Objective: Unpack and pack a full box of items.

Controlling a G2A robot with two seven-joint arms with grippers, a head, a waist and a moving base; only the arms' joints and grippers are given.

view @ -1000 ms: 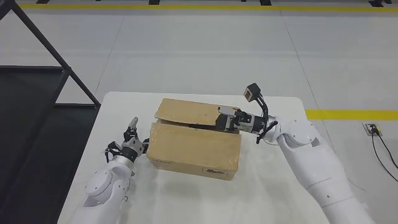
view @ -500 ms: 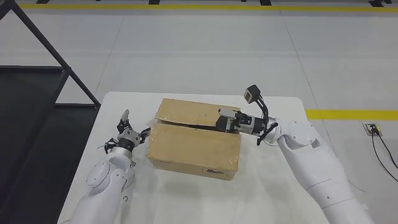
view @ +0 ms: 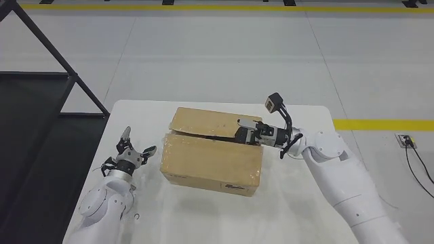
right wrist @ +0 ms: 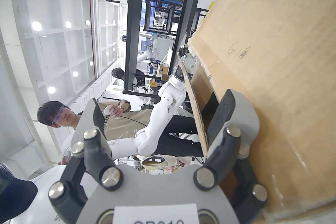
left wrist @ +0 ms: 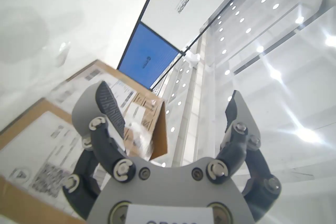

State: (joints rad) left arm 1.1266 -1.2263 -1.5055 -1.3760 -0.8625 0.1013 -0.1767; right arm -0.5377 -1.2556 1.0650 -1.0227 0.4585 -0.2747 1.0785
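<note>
The brown corrugated cardboard box [view: 211, 163] sits mid-table on the smooth white table [view: 291, 210], with a dark slit between its two flat top panels. The right gripper [view: 241, 131] has its ribbed black pads spread wide and straddles a thin fluted flap edge [right wrist: 195, 109] at the box's right end, unclamped. The left gripper [view: 135, 144] hangs wide open and empty near the box's left end, apart from it, with bare tabletop around.

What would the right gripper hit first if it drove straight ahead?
The box flap: its corrugated edge runs between the open fingers of the right gripper, directly ahead. Whether a finger touches it now is unclear.
</note>
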